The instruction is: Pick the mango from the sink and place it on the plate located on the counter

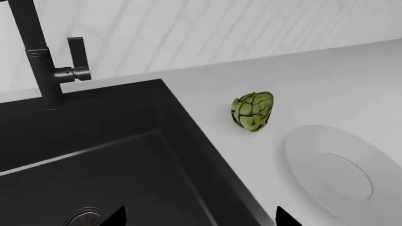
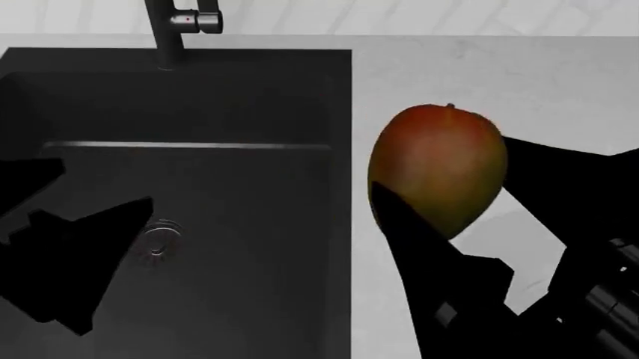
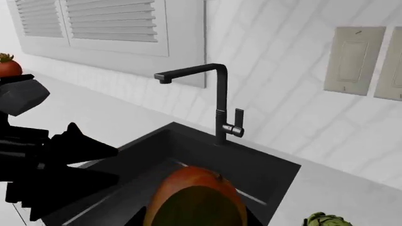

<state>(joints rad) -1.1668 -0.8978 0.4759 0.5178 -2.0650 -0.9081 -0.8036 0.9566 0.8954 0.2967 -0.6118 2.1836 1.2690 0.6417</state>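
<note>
The right gripper (image 2: 439, 198) holds the mango (image 2: 439, 168) up in the air, and its two dark fingers (image 2: 420, 239) pinch the fruit from both sides. The mango is red and orange on top and more yellow lower down. In the head view it hangs over the white tabletop (image 2: 559, 82), just beside the sink (image 2: 239, 97), so it is out of the basin. The sink is a big black box shape with a round metal drain (image 2: 160, 238) in its floor and a dark faucet (image 2: 170, 30) at its back edge. The left gripper (image 2: 75, 247) hangs over the sink, near the drain, with its fingers spread apart and nothing between them. From the left wrist view, the white plate (image 1: 342, 172) sits on the tabletop beside the sink, and a green artichoke (image 1: 253, 110) lies near the plate, closer to the back wall. The plate and the artichoke are not touching.
</note>
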